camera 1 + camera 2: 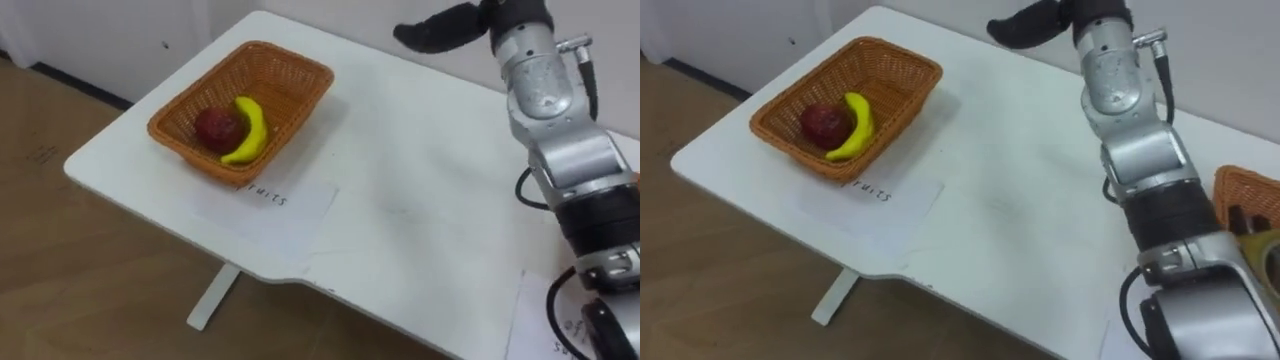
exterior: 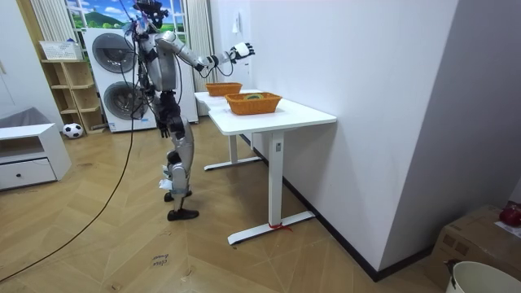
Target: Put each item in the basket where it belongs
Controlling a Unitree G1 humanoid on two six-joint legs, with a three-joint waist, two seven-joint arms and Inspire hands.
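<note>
- Risk 1: my right hand (image 1: pixel 440 30) hangs high over the far side of the table (image 1: pixel 420 190), close to the wall (image 1: pixel 1220 50). Its fingers are stretched out loosely and hold nothing. A careless swing back could strike the wall.
- Risk 2: the fruit basket (image 1: pixel 300 75) sits near the table's left corner, partly on a sheet of paper (image 1: pixel 265 205). A low sweep of the arm could push it off.
- The fruit basket holds 2 things, touching: a red apple (image 1: pixel 218 127) and a banana (image 1: pixel 250 130).
- A 2nd basket (image 1: pixel 1240 185) stands at the right end. It holds dark items I cannot make out, probably the office supplies.
</note>
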